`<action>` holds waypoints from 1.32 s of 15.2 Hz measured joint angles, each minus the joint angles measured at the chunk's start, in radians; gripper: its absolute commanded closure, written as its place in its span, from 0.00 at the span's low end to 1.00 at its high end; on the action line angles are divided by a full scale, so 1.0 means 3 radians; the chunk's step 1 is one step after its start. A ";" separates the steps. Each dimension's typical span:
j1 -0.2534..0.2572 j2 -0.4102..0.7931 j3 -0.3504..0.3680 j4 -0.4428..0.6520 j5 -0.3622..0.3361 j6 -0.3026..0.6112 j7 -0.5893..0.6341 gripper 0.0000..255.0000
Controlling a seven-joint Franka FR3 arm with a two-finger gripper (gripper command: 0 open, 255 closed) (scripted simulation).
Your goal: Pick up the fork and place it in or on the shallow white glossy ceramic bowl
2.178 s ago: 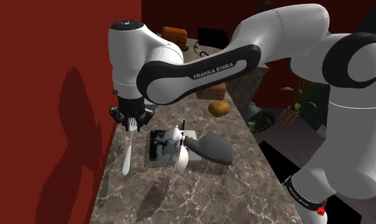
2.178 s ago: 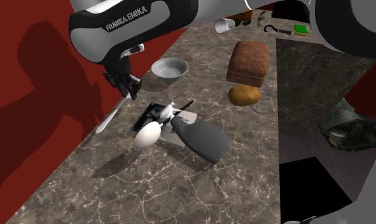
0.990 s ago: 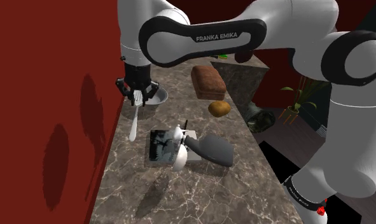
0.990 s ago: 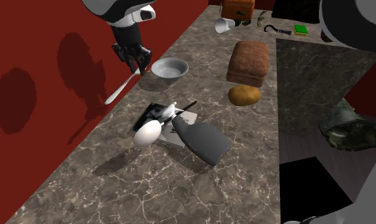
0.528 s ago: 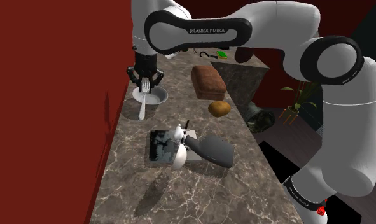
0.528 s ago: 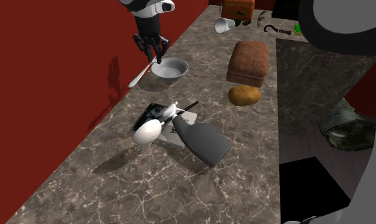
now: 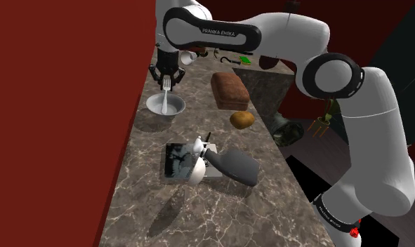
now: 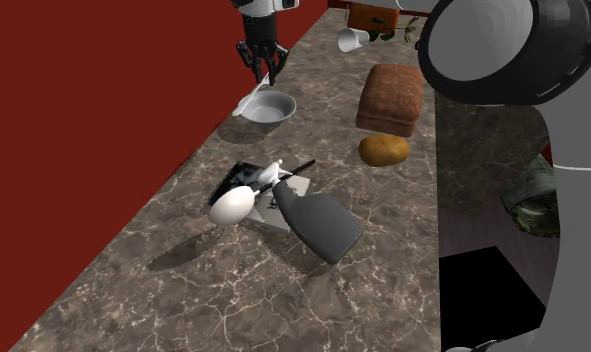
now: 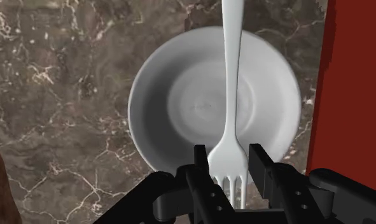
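The white fork (image 9: 233, 95) is up in the air, pinched at its tine end by the black gripper (image 9: 228, 158). The jaws squeeze the head from both sides. The handle hangs away from the hand, straight across the middle of the white bowl (image 9: 156, 121) underneath. Can't tell if the handle's tip actually touches the bowl. The bowl sits on the dark marbled surface (image 7: 199, 210), right up beside the red wall (image 7: 58, 126).

As for writing, "FRANKA EMIKA" is printed in white on the dark band of the arm (image 7: 283, 31), readable from the shoulder view.

In that same view a brown loaf (image 7: 229, 90) and a potato (image 7: 241, 120) lie to the bowl's right, with the potato nearer the camera. The second exterior view adds a white cup (image 8: 351, 39) tipped on its side, past the loaf. The wrist view is where the grip on the tines is clear; from the other two it's too small to judge.
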 measured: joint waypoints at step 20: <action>-0.0108 0.0066 -0.0027 -0.0484 -0.0050 0.0518 0.0071 0.00</action>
